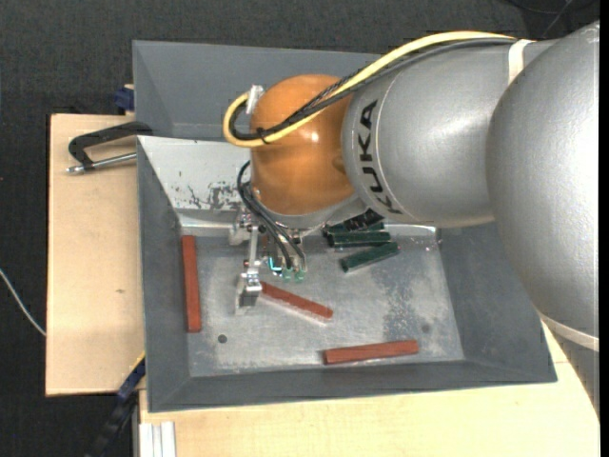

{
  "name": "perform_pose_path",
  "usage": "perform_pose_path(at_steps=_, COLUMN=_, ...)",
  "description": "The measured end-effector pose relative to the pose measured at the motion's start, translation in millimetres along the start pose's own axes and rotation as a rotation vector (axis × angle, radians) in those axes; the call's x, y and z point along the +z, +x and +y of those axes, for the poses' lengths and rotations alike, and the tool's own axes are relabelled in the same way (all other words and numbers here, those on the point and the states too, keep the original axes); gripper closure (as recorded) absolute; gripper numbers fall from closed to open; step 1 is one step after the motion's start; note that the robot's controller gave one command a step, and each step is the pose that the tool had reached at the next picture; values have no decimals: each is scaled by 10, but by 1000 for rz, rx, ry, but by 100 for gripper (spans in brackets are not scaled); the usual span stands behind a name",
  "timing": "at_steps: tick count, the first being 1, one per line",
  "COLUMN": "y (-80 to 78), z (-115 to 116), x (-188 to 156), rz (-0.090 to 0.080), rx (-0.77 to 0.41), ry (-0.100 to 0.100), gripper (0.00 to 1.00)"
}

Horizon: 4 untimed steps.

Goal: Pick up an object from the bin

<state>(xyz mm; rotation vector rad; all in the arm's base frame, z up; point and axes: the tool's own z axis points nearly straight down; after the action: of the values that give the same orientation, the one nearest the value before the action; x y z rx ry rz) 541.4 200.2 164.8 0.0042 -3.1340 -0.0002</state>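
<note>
Red-brown stick (300,304), the slanted one in the middle of the bin (162,350), looks to be the likeliest pick. The gripper (269,279) hangs low over its upper-left end. From where I stand the claw looks released: its two fingers stand apart and nothing is caught between them. One silvery finger (249,289) hangs just beside the stick's tip.

I'd say the task is at the reaching stage, with the arm down in the bin and close to the floor. The closing, the grip and the lift are all left to do. The stick lies flat on the grey floor and is not raised at all.

The stick is a slim, straight bar with square edges, the colour of brick, lying aslant with its lower end pointing right. Two more of the same kind lie well apart from it: one upright along the left wall (191,284) and one level near the front wall (371,352). A small heap of dark green pieces (364,248) lies near the back, to the right of the gripper.
</note>
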Motion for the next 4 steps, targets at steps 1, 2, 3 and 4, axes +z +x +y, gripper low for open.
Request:
perform_pose_path(at_steps=1, y=-22, z=-8, x=-44, rz=-8, rx=2, ry=-2, gripper=0)
perform_pose_path(at_steps=2, y=-96, z=-436, x=345, rz=-10, rx=-36, ry=-2, gripper=0)
perform_pose_path(at_steps=3, y=-78, z=-662, x=514, rz=-4, rx=-16, ry=2, gripper=0)
perform_pose_path(at_steps=4, y=-204, z=-941, x=860, rz=-6, rx=0, ry=-4, gripper=100)
